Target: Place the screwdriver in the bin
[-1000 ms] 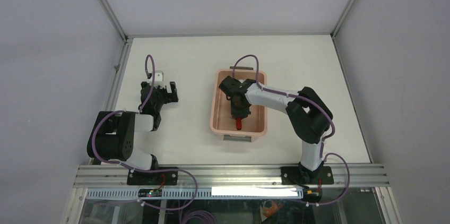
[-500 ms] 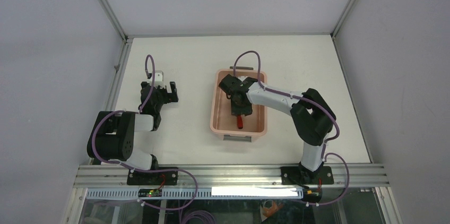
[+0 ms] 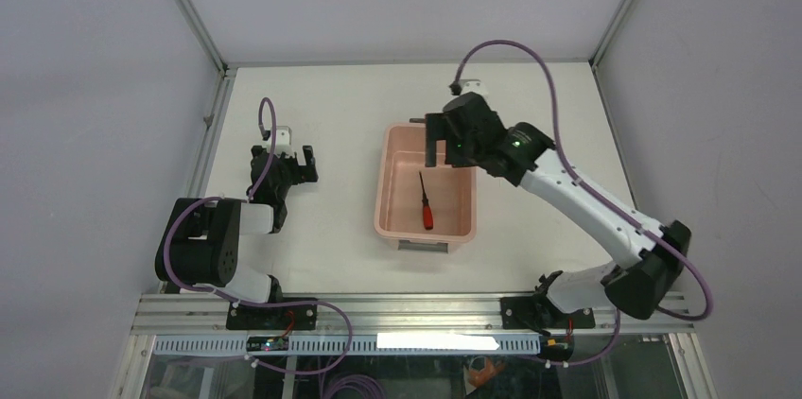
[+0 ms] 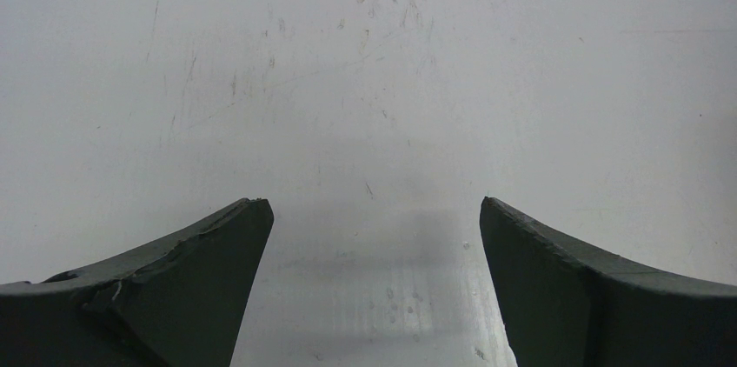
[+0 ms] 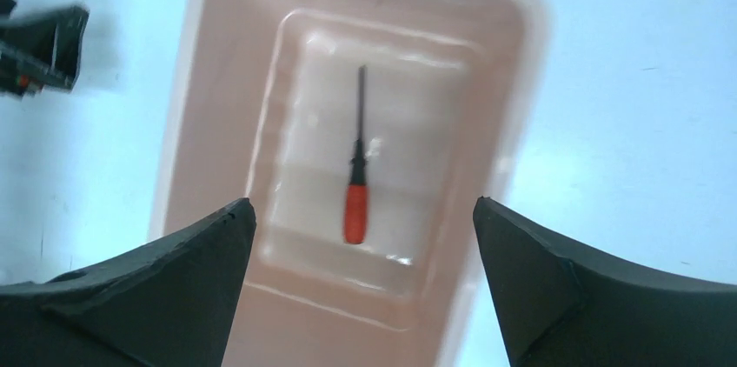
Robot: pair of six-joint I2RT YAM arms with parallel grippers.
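The pale pink bin (image 3: 382,193) stands mid-table. On its floor lies the screwdriver (image 3: 427,206), its red handle toward the near end, free of both grippers. My right gripper (image 3: 443,155) hovers open above the bin's far end with nothing between its fingers. The right wrist view looks straight down into the bin (image 5: 520,123); the screwdriver (image 5: 358,158) lies well below the open right gripper (image 5: 363,210). My left gripper (image 3: 291,166) rests low at the table's left, apart from the bin. In the left wrist view the left gripper (image 4: 374,210) is open over bare tabletop.
A dark grey handle (image 3: 423,246) sticks out of the bin's near short end. An aluminium rail (image 3: 407,309) runs along the near edge. Metal frame posts and grey walls enclose the white table (image 3: 558,125) at left, right and back.
My right gripper has opened, let go of the screwdriver and risen out of the bin toward its far end. The screwdriver now lies loose on the bin floor. The left arm is unmoved.
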